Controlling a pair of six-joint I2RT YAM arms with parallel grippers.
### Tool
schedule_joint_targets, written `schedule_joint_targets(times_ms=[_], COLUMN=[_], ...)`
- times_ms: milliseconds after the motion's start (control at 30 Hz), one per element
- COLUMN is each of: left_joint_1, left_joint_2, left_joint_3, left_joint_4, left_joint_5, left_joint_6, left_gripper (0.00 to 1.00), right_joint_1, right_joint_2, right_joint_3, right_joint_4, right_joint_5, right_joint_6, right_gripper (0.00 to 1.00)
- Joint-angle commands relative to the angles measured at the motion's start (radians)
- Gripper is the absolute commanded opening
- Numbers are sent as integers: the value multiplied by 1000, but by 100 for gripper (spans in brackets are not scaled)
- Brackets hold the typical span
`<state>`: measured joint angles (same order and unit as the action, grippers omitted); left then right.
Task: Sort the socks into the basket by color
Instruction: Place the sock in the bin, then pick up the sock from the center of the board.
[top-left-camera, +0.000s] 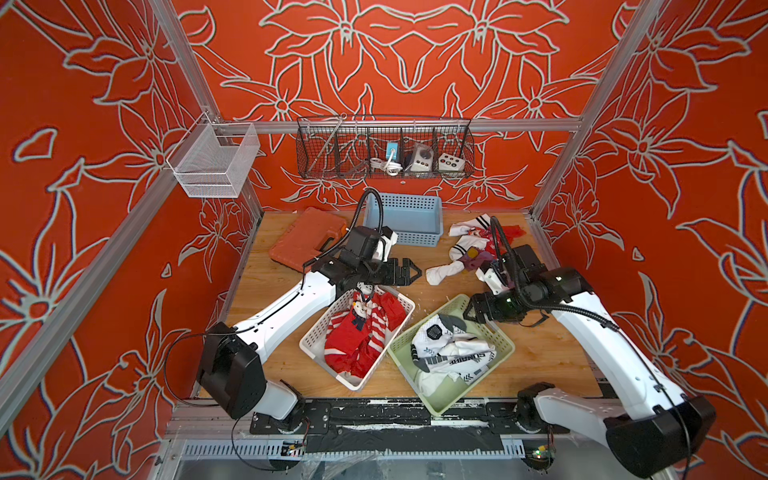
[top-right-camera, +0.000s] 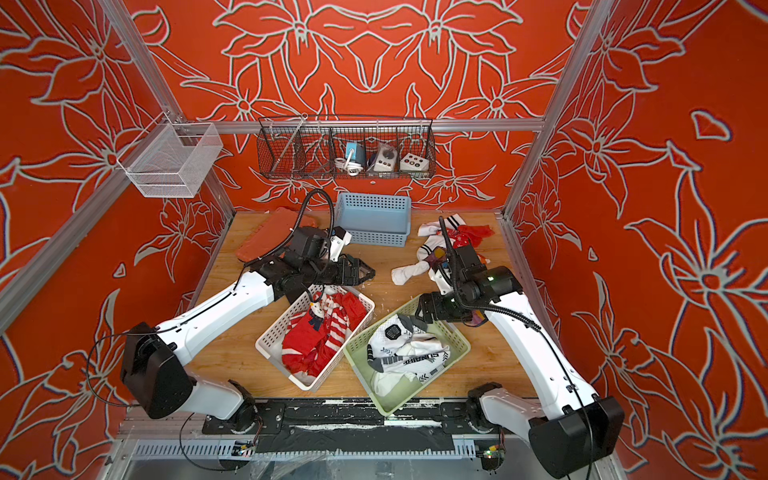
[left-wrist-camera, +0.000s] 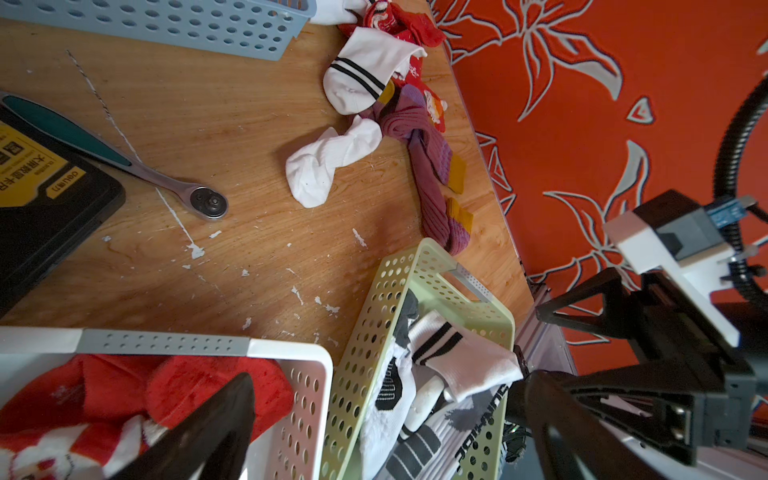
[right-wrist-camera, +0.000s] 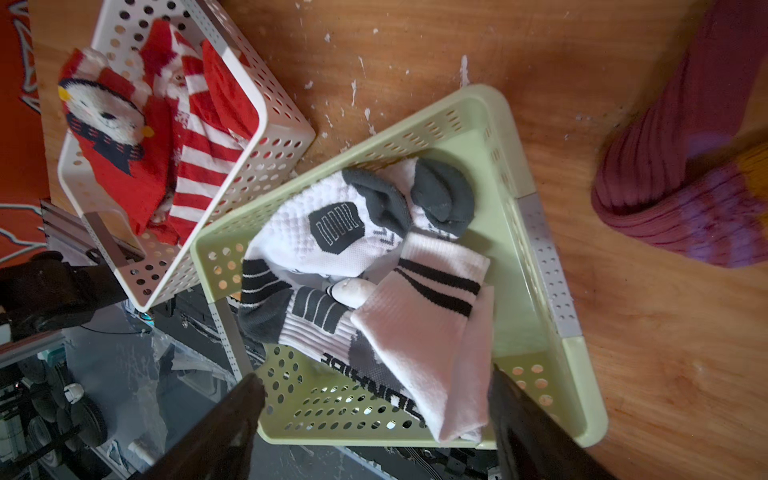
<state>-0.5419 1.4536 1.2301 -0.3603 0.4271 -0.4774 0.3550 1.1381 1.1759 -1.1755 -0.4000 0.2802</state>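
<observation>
Red socks (top-left-camera: 357, 340) fill the white basket (top-left-camera: 322, 328). White socks with black and grey marks (top-left-camera: 449, 349) lie in the green basket (top-left-camera: 478, 376). My right gripper (top-left-camera: 468, 311) (right-wrist-camera: 374, 374) hangs open over the green basket's far corner, and below it a white sock with black stripes (right-wrist-camera: 432, 316) rests loose. My left gripper (top-left-camera: 417, 272) (left-wrist-camera: 390, 376) is open and empty above the table, beyond the white basket. A pile of white, red and purple socks (top-left-camera: 469, 243) lies at the back right. A purple sock with yellow patches (left-wrist-camera: 432, 174) trails from it.
An empty blue basket (top-left-camera: 405, 220) stands at the back middle, with an orange tool case (top-left-camera: 305, 239) to its left. A ratchet wrench (left-wrist-camera: 166, 178) lies on the wood beside a black case (left-wrist-camera: 41, 199). A wire rack (top-left-camera: 384, 149) and a mesh bin (top-left-camera: 212, 160) hang on the frame.
</observation>
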Motion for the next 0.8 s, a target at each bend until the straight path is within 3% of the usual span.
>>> schedule_joint_targets(times_ms=[0,100,767], left_joint_1=[7,6,-25], left_joint_2=[-38,-37,53], left_joint_3=[-6,-7,46], left_joint_4=[7,6,-100], left_joint_5=[-8,0,-52], left_joint_6=[22,22,108], left_gripper=[99,99,99], right_joint_1=[7,7,-29], right_joint_2=[-2,14,28], right_joint_3=[59,105,150], right_joint_4=[-29,-32,76], right_joint_5=[32,47,148], right_joint_6=[-4,-6,27], right_gripper=[94,98,98])
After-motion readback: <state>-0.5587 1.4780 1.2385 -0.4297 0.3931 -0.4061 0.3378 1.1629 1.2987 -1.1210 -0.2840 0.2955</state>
